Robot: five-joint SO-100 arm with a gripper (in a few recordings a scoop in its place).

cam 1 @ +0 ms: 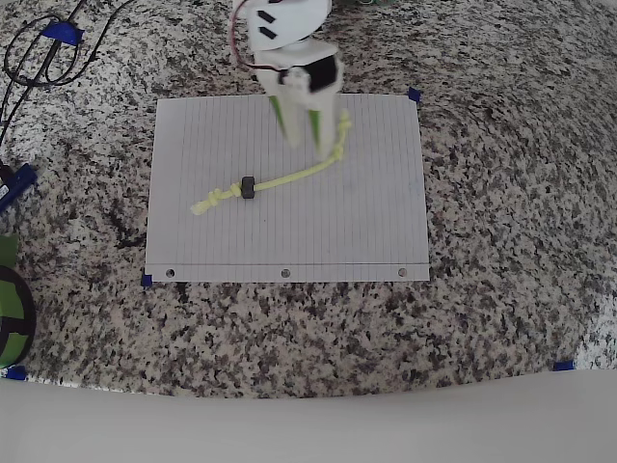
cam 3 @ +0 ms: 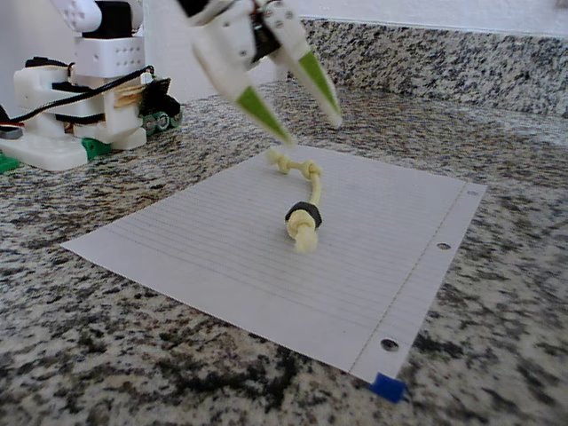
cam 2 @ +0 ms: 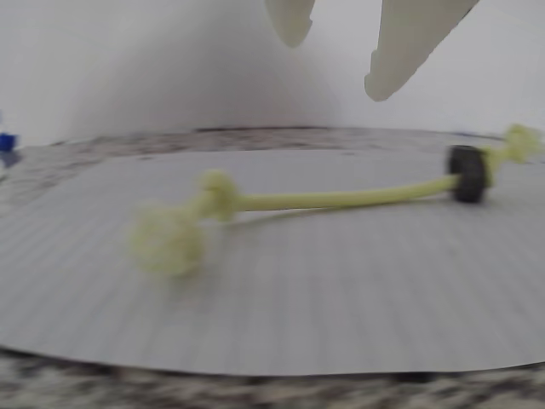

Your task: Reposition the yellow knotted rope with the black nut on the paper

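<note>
The yellow knotted rope (cam 1: pixel 289 177) lies in a curve on the paper (cam 1: pixel 337 227), running from a knotted end at the lower left up to a knotted end near the paper's top right. The black nut (cam 1: pixel 248 187) is threaded on it close to the lower-left knot. My gripper (cam 1: pixel 310 147) hangs open and empty above the rope's upper-right stretch. In the wrist view the gripper (cam 2: pixel 334 68) is above the rope (cam 2: pixel 332 199), with the nut (cam 2: pixel 468 175) far right. From the fixed view, the gripper (cam 3: pixel 311 131) hovers over the rope's (cam 3: pixel 313 189) far knots; the nut (cam 3: pixel 303 214) sits nearer, on the paper (cam 3: pixel 204 257).
The paper lies on a speckled granite counter (cam 1: pixel 501 318), with blue tape marks (cam 1: pixel 415 95) at its corners. Black cables (cam 1: pixel 39 58) loop at the top left. A green and black object (cam 1: pixel 10 313) sits at the left edge. The arm's base (cam 3: pixel 84 106) stands behind the paper.
</note>
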